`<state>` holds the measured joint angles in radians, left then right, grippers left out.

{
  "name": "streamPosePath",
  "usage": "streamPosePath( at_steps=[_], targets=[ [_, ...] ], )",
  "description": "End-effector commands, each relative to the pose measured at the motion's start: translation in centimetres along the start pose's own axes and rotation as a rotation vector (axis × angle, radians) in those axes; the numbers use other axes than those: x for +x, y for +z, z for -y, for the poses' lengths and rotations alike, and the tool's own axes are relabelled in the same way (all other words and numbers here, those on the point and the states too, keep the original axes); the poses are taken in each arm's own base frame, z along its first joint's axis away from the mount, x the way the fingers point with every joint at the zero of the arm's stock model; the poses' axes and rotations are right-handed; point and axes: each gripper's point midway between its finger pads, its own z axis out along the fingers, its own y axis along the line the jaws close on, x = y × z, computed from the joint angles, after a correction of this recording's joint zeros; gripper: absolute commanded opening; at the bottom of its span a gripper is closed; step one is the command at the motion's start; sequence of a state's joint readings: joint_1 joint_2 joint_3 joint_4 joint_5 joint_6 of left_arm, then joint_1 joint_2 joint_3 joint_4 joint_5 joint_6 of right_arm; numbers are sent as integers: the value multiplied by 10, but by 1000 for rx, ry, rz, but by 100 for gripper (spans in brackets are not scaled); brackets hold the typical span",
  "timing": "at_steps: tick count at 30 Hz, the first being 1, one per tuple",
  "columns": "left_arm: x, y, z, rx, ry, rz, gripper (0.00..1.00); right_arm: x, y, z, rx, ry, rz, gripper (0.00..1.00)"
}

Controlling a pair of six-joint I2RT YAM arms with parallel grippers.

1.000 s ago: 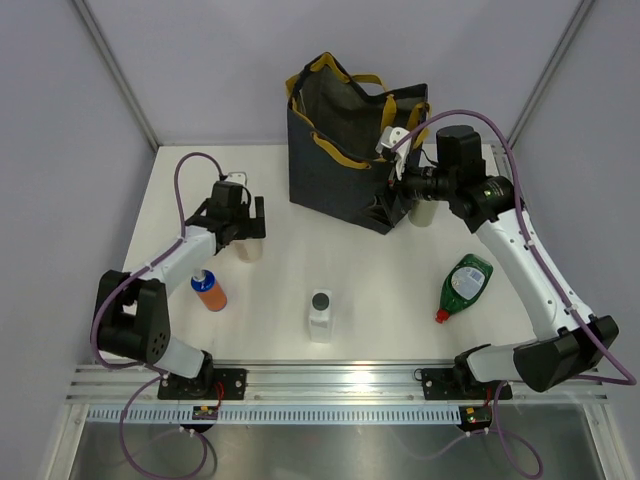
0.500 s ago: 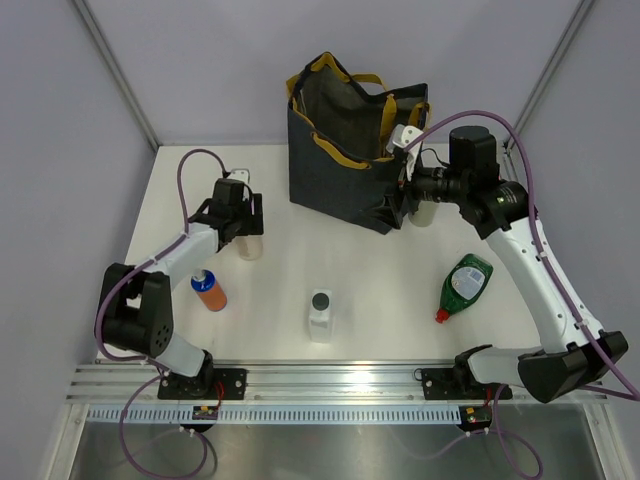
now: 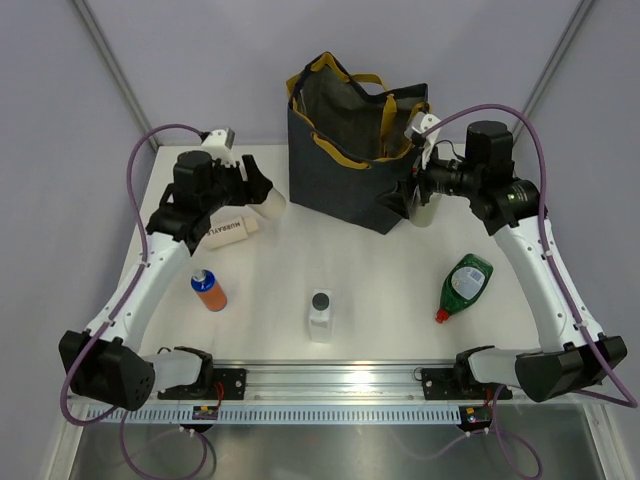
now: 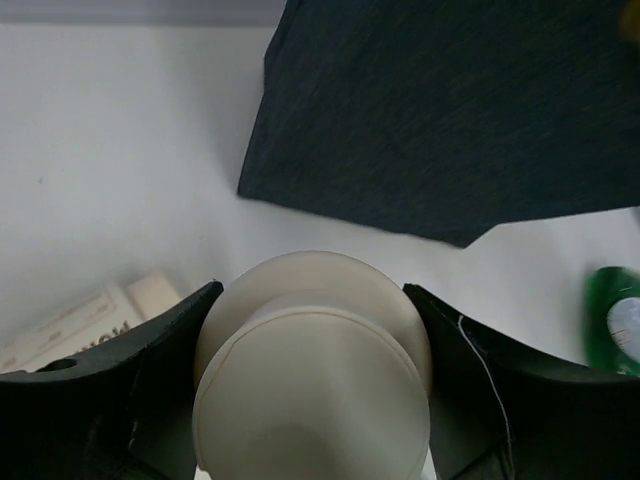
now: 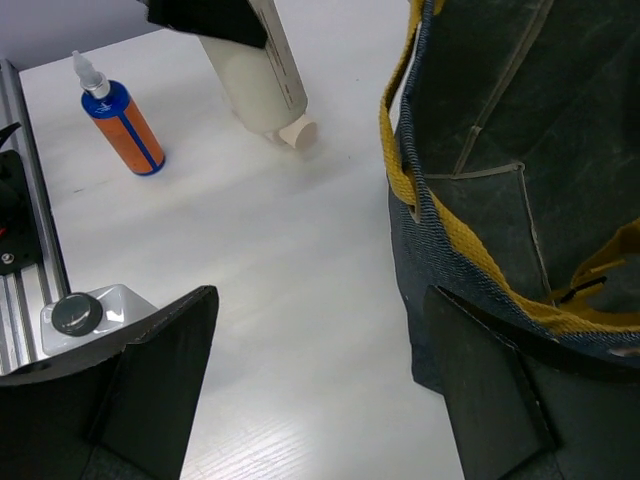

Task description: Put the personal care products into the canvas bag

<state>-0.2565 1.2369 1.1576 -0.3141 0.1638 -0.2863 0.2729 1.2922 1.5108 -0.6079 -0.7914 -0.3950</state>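
Bottles are taking up the near half of the table (image 3: 380,290): the white bottle with a black cap (image 3: 320,315) is standing closest to the rail (image 3: 340,375), the orange bottle with a blue cap (image 3: 208,290) is standing to its left, and the green bottle with a red cap (image 3: 465,283) is lying on its side to the right. Further back on the left, the cream labelled bottle (image 3: 228,230) is lying flat. Just past it the left gripper (image 4: 312,292) is clenching the beige bottle (image 3: 271,203), holding it off the surface near the left wall of the canvas bag (image 3: 340,180) and not over the opening. On the far right, the right gripper (image 5: 320,300) is hanging with its fingers spread and nothing between them, beside the bag's yellow-trimmed rim, with a pale bottle (image 3: 425,212) standing at the bag's corner. The bag is standing open at the back, and what shows of its inside is looking bare. All six bottles are sitting outside it, so the packing is only beginning: one is in hand and five are waiting.
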Motion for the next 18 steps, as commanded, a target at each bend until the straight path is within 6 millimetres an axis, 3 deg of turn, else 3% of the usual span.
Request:
streamPosePath(
  at_steps=[1, 2, 4, 5, 7, 8, 11, 14, 15, 16, 17, 18],
  targets=[
    [-114, -57, 71, 247, -25, 318, 0, -26, -16, 4, 29, -9, 74, 91],
    [-138, -72, 84, 285, -24, 372, 0, -26, -18, 7, 37, -5, 76, 91],
    [-161, -88, 103, 358, -32, 415, 0, -26, -24, 15, 62, 15, 83, 91],
    [-185, -101, 117, 406, -48, 472, 0, -26, -26, 16, 60, 25, 86, 91],
    [-211, -116, 136, 482, -71, 536, 0, -24, -30, 22, 71, 46, 95, 91],
    [-229, -119, 144, 507, -73, 569, 0, -23, -30, 22, 71, 56, 95, 91],
    [-256, -115, 165, 573, -95, 609, 0, -22, -33, 24, 76, 69, 103, 91],
    [-280, -84, 188, 619, -110, 619, 0, -24, -34, 23, 82, 76, 110, 91],
    [-275, -44, 189, 607, -119, 578, 0, -24, -36, 23, 86, 76, 114, 91],
    [-291, -53, 204, 624, -95, 624, 0, -24, -37, 24, 89, 79, 115, 91],
    [-295, -43, 207, 616, -79, 635, 0, -27, -39, 22, 91, 78, 122, 91],
    [-282, -5, 211, 595, -78, 584, 0, -26, -41, 23, 98, 80, 124, 91]
  ],
)
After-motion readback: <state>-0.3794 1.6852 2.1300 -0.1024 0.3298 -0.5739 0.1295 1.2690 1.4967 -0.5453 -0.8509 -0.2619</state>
